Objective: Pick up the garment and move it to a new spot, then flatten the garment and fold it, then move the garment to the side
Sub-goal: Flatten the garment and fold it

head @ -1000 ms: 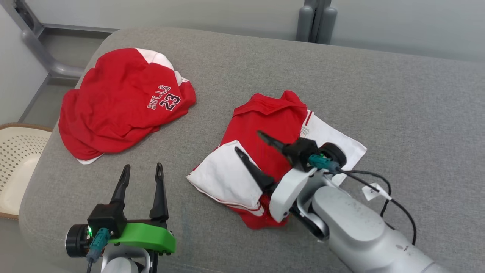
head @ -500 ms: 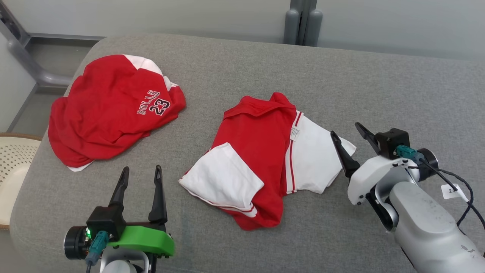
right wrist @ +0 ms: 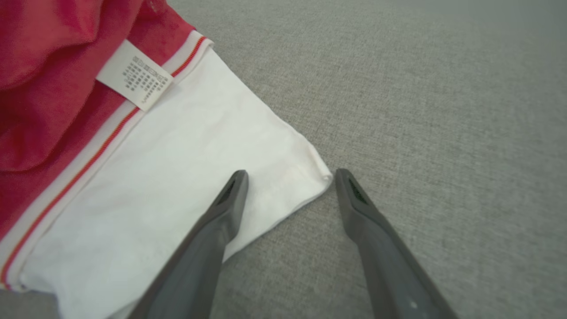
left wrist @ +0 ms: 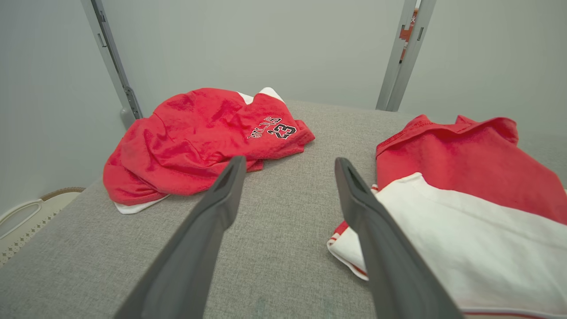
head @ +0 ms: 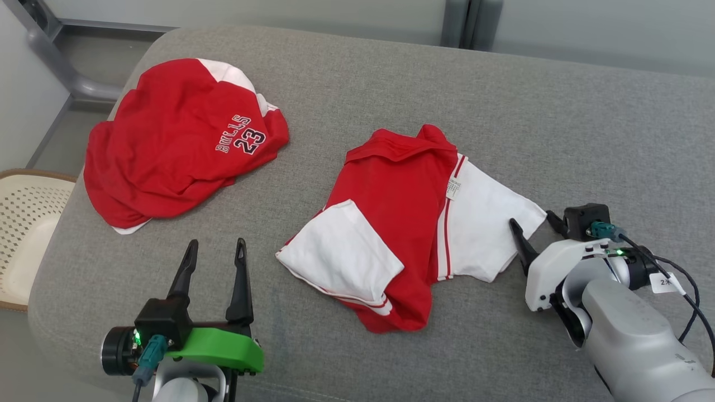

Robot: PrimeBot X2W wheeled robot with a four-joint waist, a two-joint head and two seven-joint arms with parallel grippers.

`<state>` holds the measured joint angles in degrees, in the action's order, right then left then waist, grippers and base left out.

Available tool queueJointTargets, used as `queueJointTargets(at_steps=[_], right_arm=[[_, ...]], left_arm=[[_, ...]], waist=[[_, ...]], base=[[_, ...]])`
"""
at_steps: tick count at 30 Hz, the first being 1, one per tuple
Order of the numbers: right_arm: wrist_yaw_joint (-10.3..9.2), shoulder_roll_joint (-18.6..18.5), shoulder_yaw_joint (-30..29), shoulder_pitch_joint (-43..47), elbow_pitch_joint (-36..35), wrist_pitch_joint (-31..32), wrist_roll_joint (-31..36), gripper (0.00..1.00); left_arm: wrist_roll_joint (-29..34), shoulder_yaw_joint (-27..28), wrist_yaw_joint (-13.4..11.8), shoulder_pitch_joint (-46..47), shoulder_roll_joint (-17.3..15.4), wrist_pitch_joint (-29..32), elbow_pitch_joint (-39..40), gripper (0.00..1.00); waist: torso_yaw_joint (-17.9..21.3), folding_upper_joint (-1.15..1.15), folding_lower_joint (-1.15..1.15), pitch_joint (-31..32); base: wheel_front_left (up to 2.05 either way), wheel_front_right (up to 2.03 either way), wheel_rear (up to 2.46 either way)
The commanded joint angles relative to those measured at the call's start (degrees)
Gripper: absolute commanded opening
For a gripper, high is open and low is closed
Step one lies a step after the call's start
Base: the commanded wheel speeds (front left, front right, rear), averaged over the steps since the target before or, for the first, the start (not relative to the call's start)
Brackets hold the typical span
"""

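Observation:
A folded red and white garment (head: 399, 223) lies mid-way across the grey padded surface (head: 564, 123), with a care label (right wrist: 135, 73) showing at a red-striped seam. My right gripper (head: 532, 220) is open at the garment's right white corner (right wrist: 283, 168); that corner lies between the two fingers, not gripped. In the right wrist view one finger (right wrist: 221, 212) lies over the white cloth. My left gripper (head: 217, 243) stands open near the front edge, holding nothing, just left of the garment's white sleeve (left wrist: 447, 239).
A second red garment (head: 179, 139) printed BULLS 23 lies crumpled at the far left corner. A cream perforated basket (head: 25, 234) stands beyond the surface's left edge. Grey posts (head: 472, 22) rise behind. Bare grey fabric stretches to the right.
My right gripper has drawn back from over the garment's middle to its right white corner, still open. The left gripper has stayed put. The head view has shifted a little.

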<state>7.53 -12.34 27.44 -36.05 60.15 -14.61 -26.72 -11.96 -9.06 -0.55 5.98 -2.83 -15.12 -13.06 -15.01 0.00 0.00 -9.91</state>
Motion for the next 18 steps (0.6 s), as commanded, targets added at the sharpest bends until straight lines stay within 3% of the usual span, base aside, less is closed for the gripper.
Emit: queueJointTargets(at_steps=[1, 2, 11, 18], right_arm=[[-0.08, 0.23, 0.56, -0.69, 0.58, 0.49, -0.96, 0.33], [-0.08, 0.32, 0.97, -0.74, 0.83, 0.56, -1.71, 0.00], [-0.08, -2.30, 2.72, -3.11, -0.34, -0.43, -5.65, 0.00], [-0.09, -9.29, -3.98, -2.03, -7.67, -0.64, -6.22, 0.00]], left_arm=[[-0.55, -0.01, -0.34, 0.66, -0.12, -0.04, 0.11, 1.00], [-0.64, -0.09, -0.44, 0.71, -0.12, -0.04, 0.13, 1.00], [-0.62, 0.08, -0.73, 0.36, -0.12, -0.04, 0.00, 1.00], [-0.49, 0.74, -0.81, -0.54, -0.12, -0.04, -0.03, 1.00]], waist=[[-0.16, 0.00, 0.00, -0.15], [-0.18, 0.00, 0.00, -0.20], [0.41, 0.00, 0.00, 0.27], [1.89, 0.00, 0.00, 1.70]], base=[[0.00, 0.00, 0.00], [0.00, 0.00, 0.00], [0.00, 0.00, 0.00], [0.00, 0.00, 0.00]])
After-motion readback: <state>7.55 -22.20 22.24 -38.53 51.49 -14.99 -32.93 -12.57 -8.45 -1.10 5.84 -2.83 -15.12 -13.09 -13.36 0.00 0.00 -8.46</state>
